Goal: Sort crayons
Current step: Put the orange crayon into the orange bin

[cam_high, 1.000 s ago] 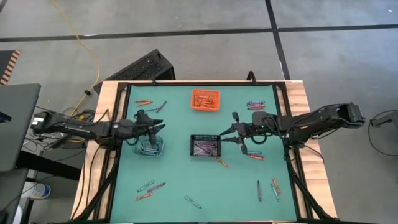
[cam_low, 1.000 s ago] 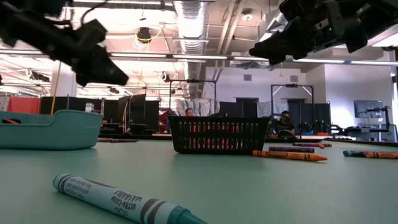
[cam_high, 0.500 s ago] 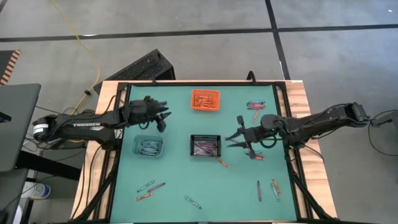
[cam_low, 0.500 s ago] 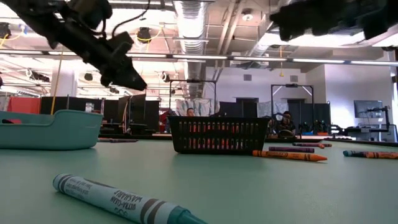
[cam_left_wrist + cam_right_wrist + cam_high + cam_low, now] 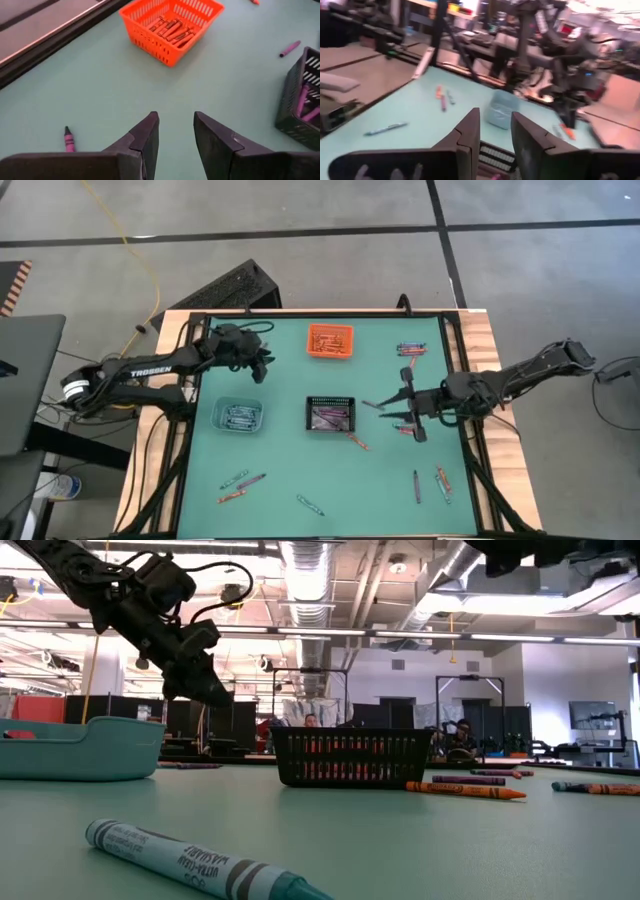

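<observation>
The left gripper (image 5: 262, 360) hovers over the far left of the mat (image 5: 280, 470), its fingers (image 5: 145, 137) a little apart and holding nothing. A purple crayon (image 5: 68, 139) lies on the mat just beside it, and the wrist view also catches another purple one (image 5: 289, 48) farther off, near the black bin. The right gripper (image 5: 392, 406) hangs over the mat right of the black bin, fingers (image 5: 468, 132) apart and empty, with a red crayon (image 5: 410, 429) on the mat just by it.

Loose crayons are scattered around: a small group (image 5: 410, 349) at the far right, one orange (image 5: 357, 442) just near of the black bin, a few (image 5: 240, 481) at the near left, one teal (image 5: 310, 504) at the near centre, and several (image 5: 440, 481) at the near right. In the low view the teal crayon (image 5: 200, 863) lies closest, with orange and purple ones (image 5: 465, 789) beyond.

The orange bin (image 5: 330, 340), far centre, holds orange crayons. The black bin (image 5: 331, 413), mid-mat, holds purple ones. The teal bin (image 5: 238, 416), left of it, holds blue-grey ones.
</observation>
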